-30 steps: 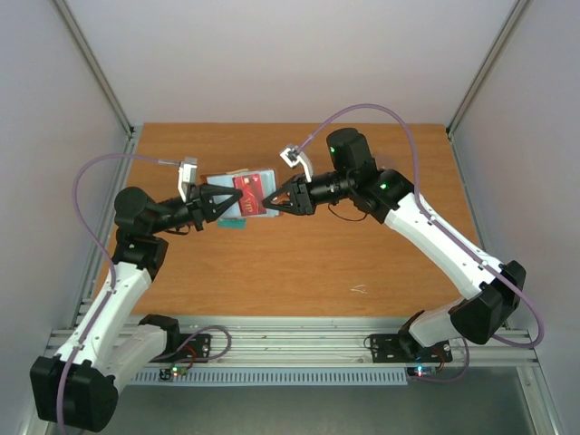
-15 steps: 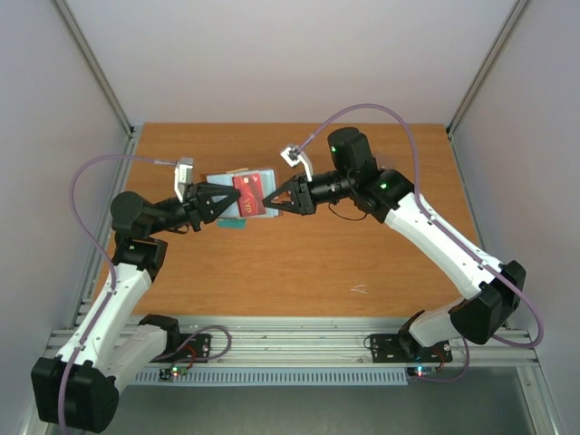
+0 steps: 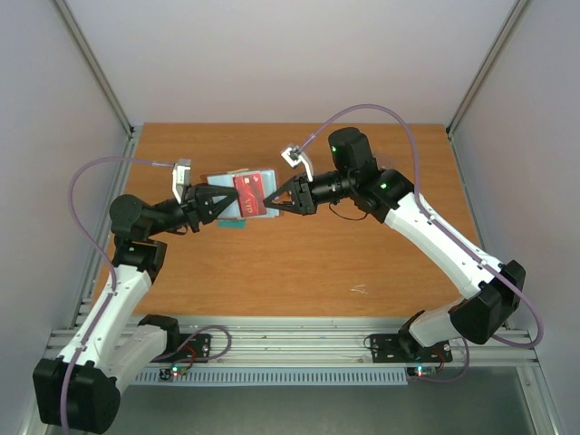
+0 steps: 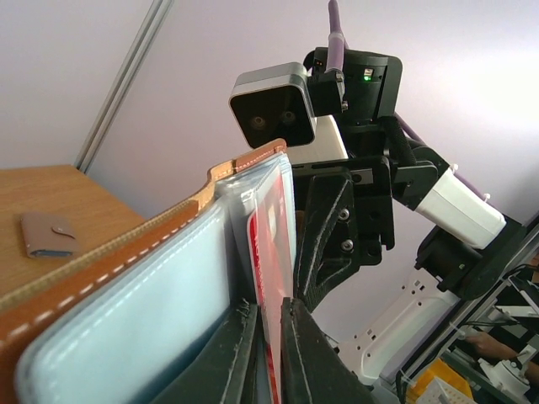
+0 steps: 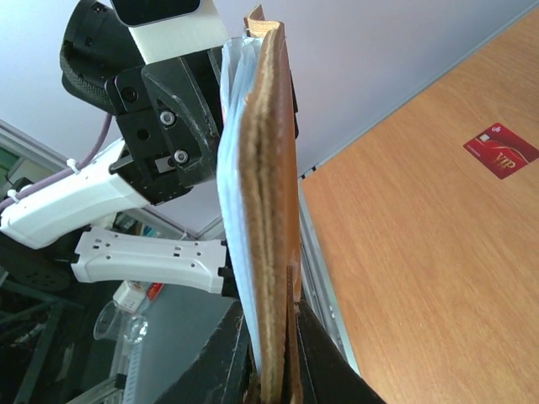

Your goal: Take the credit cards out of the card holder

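Changes over the last second, biggest first. My left arm [image 3: 113,290] has swung its elbow out toward the left rail [image 3: 125,168], and its wrist camera [image 3: 181,169] has slid a touch left with it. The right arm [image 3: 435,237] reads unmoved. The card holder [image 3: 261,179] has kept its place, hung between both tools above the far-left part of the table [image 3: 290,272].

The left gripper [image 3: 231,201]: in its wrist view the fingers [image 4: 217,362] are pressed together on an inner clear leaf of the holder, with the red card [image 4: 268,252] sandwiched in that leaf. The right gripper [image 3: 272,201]: its fingers [image 5: 229,358] are clamped on the tan leather cover, seen edge-on by its own camera. The holder stands open like a book, pale blue lining toward the left camera.

Room: open wood stretches across the near and right sides, marked only by a small white scuff [image 3: 360,290]. The left elbow sits close to the rail, so there is little slack there. The two tool tips are near each other with only the holder between them. The back wall [image 3: 290,63] is well behind.

Loose items: a red VIP card [image 5: 501,150] lies flat on the wood, well apart from the holder. A small brown snap-tab wallet [image 4: 46,234] lies flat on the table in the background. A teal-green sliver [image 3: 234,224] shows just nearer than the left tip; I cannot tell whether it rests on the table.
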You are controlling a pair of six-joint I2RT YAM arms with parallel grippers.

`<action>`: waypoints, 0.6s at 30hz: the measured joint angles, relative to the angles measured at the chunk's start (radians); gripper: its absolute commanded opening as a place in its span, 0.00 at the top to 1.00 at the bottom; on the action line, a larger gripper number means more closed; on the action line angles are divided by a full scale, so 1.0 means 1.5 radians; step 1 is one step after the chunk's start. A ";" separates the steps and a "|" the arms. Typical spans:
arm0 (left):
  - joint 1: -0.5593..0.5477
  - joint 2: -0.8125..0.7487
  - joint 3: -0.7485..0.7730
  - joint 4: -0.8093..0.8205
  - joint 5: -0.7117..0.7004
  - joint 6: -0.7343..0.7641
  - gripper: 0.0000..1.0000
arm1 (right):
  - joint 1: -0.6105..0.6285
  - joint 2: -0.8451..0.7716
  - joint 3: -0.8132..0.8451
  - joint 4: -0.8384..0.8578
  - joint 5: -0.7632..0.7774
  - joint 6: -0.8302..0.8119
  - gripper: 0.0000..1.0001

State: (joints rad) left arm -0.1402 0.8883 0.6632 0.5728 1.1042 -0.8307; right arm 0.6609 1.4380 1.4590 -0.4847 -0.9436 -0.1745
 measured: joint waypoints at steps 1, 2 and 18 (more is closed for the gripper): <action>0.001 0.000 -0.001 0.001 0.000 0.000 0.90 | 0.000 0.000 -0.001 0.000 0.000 0.000 0.99; 0.001 0.000 -0.003 0.000 0.000 0.000 0.90 | -0.001 0.000 -0.002 0.000 0.000 0.000 0.99; 0.004 -0.004 -0.006 -0.040 -0.014 0.012 1.00 | -0.015 -0.003 -0.019 0.009 0.003 0.002 0.99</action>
State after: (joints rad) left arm -0.1337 0.8825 0.6544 0.5125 1.0828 -0.8131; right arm 0.6388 1.4330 1.4311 -0.4709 -0.9390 -0.1711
